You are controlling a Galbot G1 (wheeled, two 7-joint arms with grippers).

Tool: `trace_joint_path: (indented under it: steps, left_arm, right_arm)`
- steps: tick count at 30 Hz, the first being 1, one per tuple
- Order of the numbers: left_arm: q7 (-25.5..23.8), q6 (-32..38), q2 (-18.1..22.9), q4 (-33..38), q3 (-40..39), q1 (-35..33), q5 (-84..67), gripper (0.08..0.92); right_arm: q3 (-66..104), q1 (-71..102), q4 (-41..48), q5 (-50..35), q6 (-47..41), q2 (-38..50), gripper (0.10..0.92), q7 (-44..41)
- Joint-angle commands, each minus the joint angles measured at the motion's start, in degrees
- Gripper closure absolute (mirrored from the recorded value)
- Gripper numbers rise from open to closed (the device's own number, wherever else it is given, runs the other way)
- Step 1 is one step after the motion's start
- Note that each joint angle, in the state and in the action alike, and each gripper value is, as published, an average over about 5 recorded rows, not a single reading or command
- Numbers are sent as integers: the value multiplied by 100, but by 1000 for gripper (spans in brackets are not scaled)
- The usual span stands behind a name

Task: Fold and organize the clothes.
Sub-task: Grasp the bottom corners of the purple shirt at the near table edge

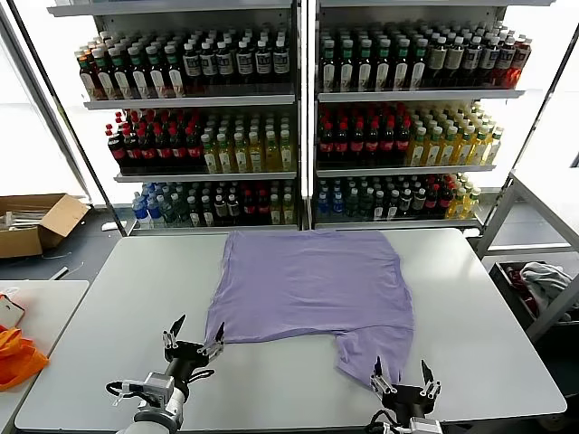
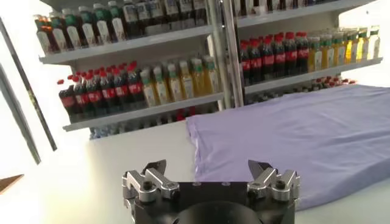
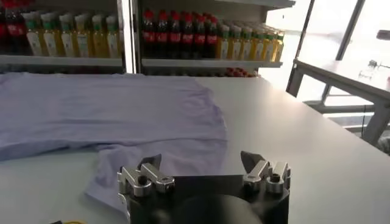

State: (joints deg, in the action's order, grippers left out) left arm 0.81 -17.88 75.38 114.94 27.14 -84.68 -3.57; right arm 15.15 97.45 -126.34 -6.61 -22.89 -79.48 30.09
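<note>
Both the left gripper (image 1: pixel 193 337) and right gripper (image 1: pixel 403 377) gape wide, empty, beside the T-shirt (image 1: pixel 312 285).

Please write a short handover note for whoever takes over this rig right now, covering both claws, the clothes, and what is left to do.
Left claw: open, empty, hovering just off the near left corner of the shirt.
Right claw: open, empty, at the near right sleeve.
Lavender short-sleeved T-shirt of thin soft fabric: spread on the white table, plain side up, near right sleeve rumpled.
Done: shirt laid out.
Left: no fold made yet; grasp the near edge, fold and organize.
</note>
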Motion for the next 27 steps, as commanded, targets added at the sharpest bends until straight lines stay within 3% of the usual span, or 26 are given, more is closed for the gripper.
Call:
trace_joint_path:
  steps: [1,27]
  left_arm:
    - [15,-470,-167,-268,-69,180,-285,177]
    - [76,-566,-101,-330,-4,200,-814,177]
  right_arm:
    - [-66,12,85,-23,-105,-41,203,92]
    - [-252,5,299,9,-85,-67,203,177]
